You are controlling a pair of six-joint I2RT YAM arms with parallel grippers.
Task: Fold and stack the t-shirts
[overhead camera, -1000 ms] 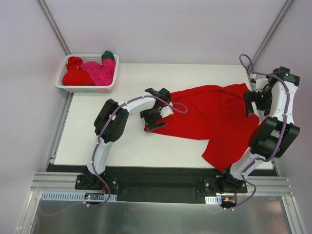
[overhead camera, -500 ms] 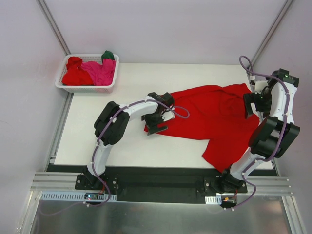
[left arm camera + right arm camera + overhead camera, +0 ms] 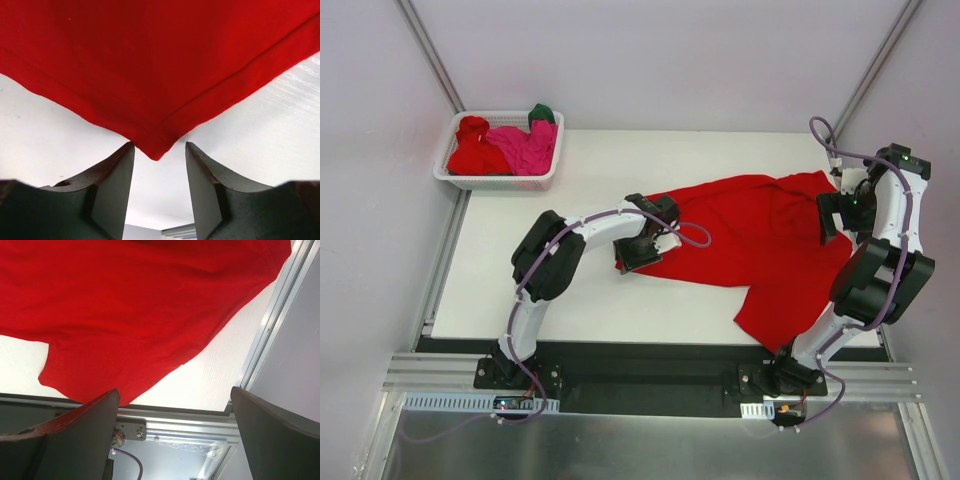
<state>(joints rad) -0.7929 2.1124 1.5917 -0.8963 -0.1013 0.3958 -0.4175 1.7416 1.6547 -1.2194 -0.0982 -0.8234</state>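
A bright red t-shirt lies spread and rumpled over the right half of the white table, one part hanging over the front edge. My left gripper is low at the shirt's left corner. In the left wrist view that pointed corner sits just between the tips of my left gripper, whose jaws stand partly apart with table showing between them. My right gripper hovers over the shirt's right side, wide open and empty; the red cloth lies below it.
A white lattice basket at the back left holds a red t-shirt, a magenta one and a dark green one. A metal rail runs along the table's right edge, close to my right gripper.
My left gripper has slid a little toward the table's front edge onto the shirt's corner and its jaws have narrowed around it. The right gripper has barely shifted.
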